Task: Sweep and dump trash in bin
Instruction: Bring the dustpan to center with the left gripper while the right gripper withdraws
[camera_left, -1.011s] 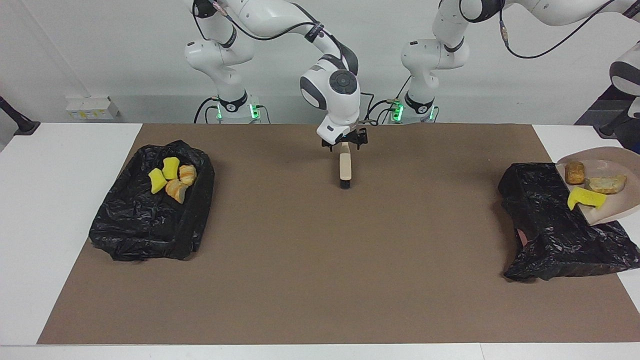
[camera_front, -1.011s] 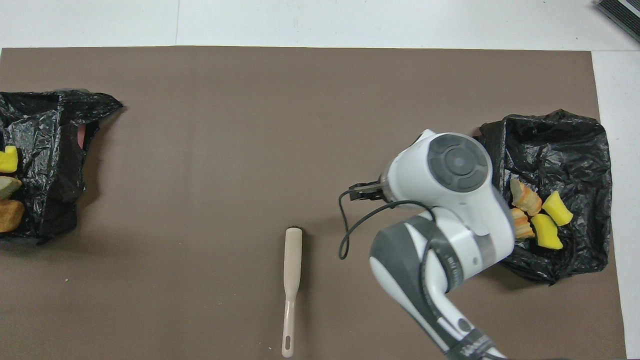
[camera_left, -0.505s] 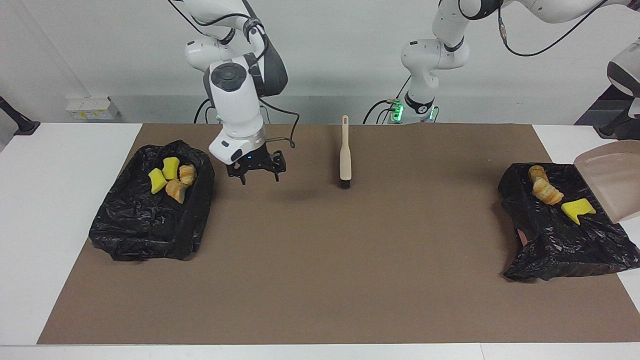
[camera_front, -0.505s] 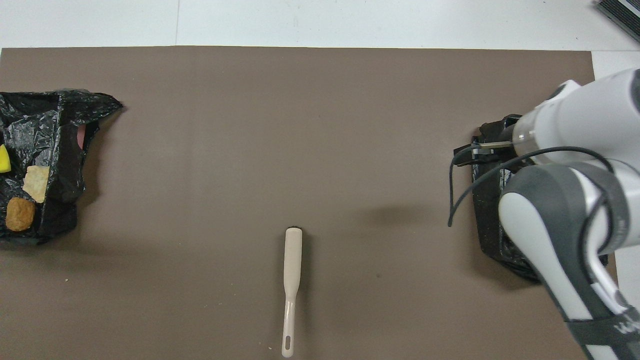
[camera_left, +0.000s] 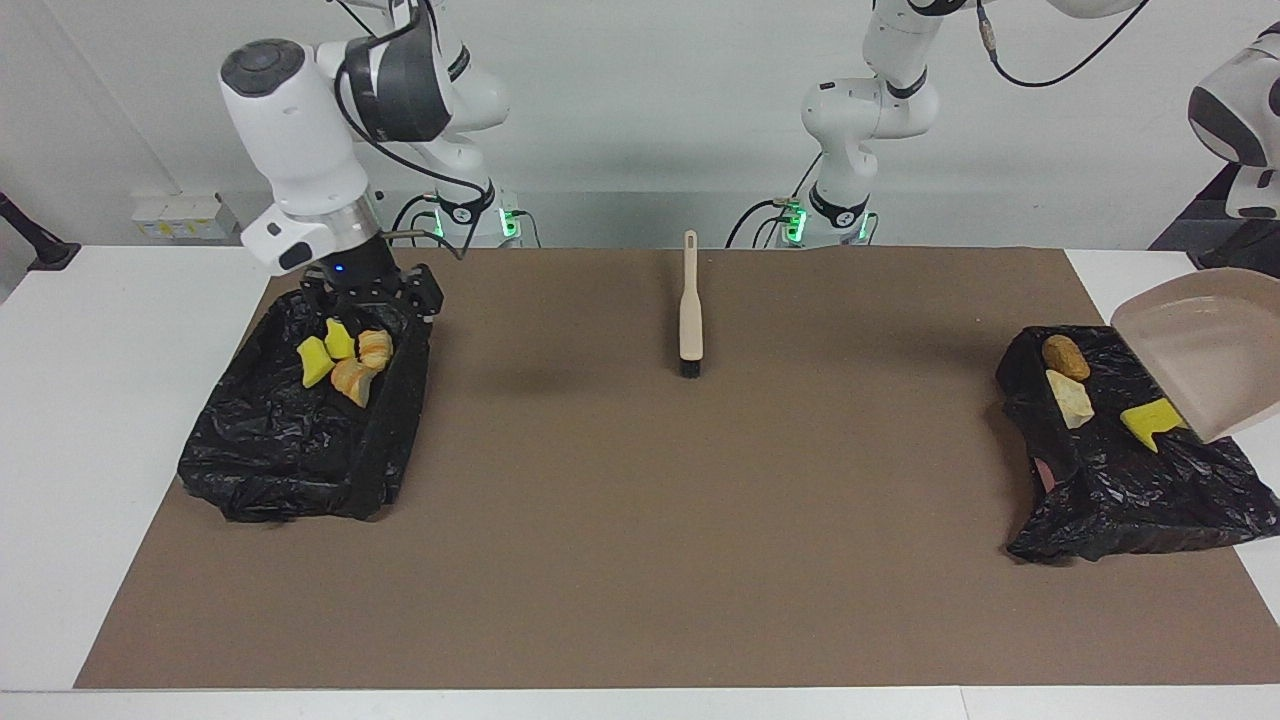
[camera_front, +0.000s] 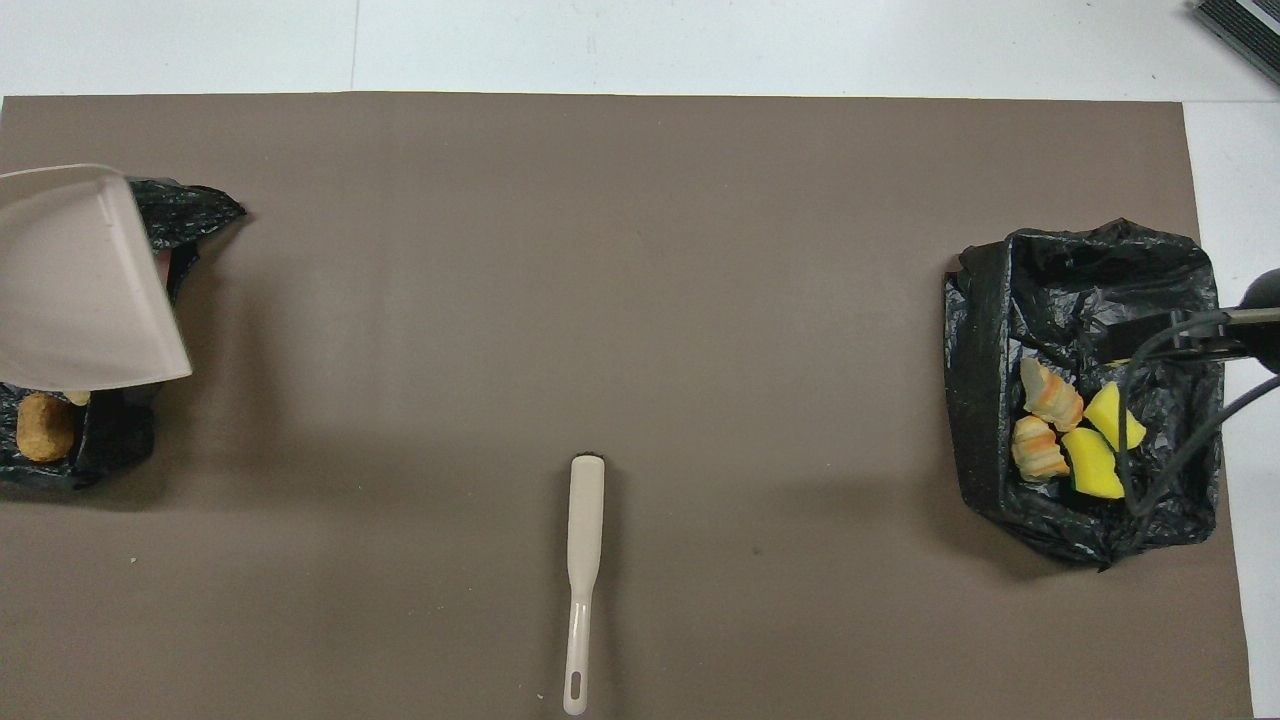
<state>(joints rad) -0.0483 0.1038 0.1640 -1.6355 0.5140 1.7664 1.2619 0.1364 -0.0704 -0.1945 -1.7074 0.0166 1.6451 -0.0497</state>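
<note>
Right gripper (camera_left: 366, 298) has swung off the mat (camera_left: 640, 520) and now hangs over the bin at the right arm's end (camera_left: 300, 440), jaws wide apart, holding nothing. Four trash scraps (camera_left: 345, 355) sit in that bin just below it, two yellow and two orange. From overhead, the arm's cable (camera_front: 1190, 430) crosses over them. You can't see the left gripper itself; it's closed, and the dustpan (camera_left: 1195, 355) hangs from that end, now tipped up steeper than half a second ago, over the bin at the left arm's end (camera_left: 1130, 500). Below the pan's lip lie three more scraps: brown chunk (camera_left: 1065, 352), pale chunk (camera_left: 1070, 398), yellow bit (camera_left: 1150, 422), shuffled since then. From overhead the pan hides most of that bin. Brush (camera_left: 690, 320) lies flat on the mat between the two grippers, well apart from both, unmoved.
</note>
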